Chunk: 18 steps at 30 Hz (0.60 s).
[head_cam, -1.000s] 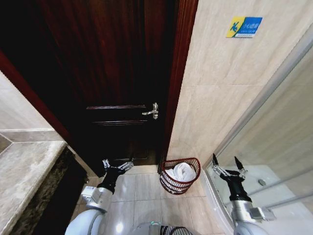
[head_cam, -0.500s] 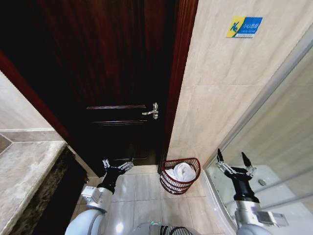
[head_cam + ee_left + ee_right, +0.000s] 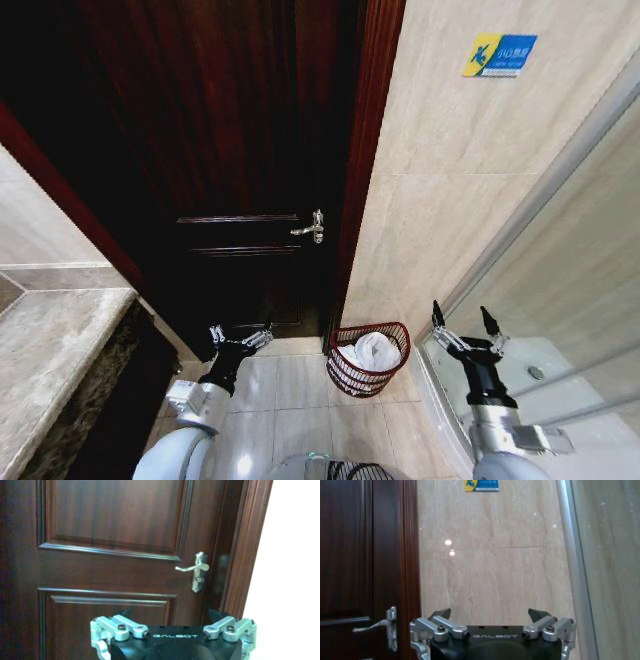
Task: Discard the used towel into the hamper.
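Beige marble-look wall tiles and a dark mahogany panelled door with a silver lever handle face me, with pale floor tiles below; a grey stone countertop sits at my left and a glass shower screen at my right; a small blue-and-yellow caution sign is stuck high on the wall. From the head camera I see the small round reddish-brown wire hamper standing on the floor against the wall, just beside the door frame, between my two arms; the white towel lies bundled inside it, below the rim. My left gripper hangs low in front of the door, fingers spread apart and holding nothing; its wrist camera looks straight at the door panels and handle. My right gripper is raised beside the shower screen, to the right of the hamper and apart from it, fingers spread wide and empty; its wrist camera faces the tiled wall and the sign.
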### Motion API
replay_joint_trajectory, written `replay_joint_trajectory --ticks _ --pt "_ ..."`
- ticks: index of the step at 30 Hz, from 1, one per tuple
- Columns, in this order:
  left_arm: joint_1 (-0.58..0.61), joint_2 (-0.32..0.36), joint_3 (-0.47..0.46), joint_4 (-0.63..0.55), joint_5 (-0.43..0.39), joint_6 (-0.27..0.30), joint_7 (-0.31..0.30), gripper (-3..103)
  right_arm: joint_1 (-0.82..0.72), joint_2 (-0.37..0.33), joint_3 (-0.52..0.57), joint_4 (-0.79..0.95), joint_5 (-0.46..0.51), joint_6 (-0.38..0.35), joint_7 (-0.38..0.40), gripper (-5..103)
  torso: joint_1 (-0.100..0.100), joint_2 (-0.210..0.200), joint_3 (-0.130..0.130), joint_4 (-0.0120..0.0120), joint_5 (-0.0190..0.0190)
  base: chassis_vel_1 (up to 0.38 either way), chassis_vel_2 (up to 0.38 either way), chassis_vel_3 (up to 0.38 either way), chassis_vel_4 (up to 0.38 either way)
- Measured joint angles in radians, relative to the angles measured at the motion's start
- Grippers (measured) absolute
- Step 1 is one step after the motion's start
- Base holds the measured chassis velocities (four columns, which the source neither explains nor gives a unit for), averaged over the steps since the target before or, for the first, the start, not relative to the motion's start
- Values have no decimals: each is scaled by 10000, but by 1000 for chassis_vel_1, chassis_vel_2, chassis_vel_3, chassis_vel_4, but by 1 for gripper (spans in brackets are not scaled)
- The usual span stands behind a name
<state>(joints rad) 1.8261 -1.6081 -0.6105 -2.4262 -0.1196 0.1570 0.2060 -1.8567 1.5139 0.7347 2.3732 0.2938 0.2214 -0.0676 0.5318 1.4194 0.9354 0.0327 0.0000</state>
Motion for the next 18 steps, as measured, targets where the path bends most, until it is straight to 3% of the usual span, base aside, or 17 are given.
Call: replay_joint_trajectory --ticks 18 --pt "0 0 0 0 0 0 0 100 9 -8 2 -32 9 -6 0 100 0 0 0 1 0 0 0 0 0"
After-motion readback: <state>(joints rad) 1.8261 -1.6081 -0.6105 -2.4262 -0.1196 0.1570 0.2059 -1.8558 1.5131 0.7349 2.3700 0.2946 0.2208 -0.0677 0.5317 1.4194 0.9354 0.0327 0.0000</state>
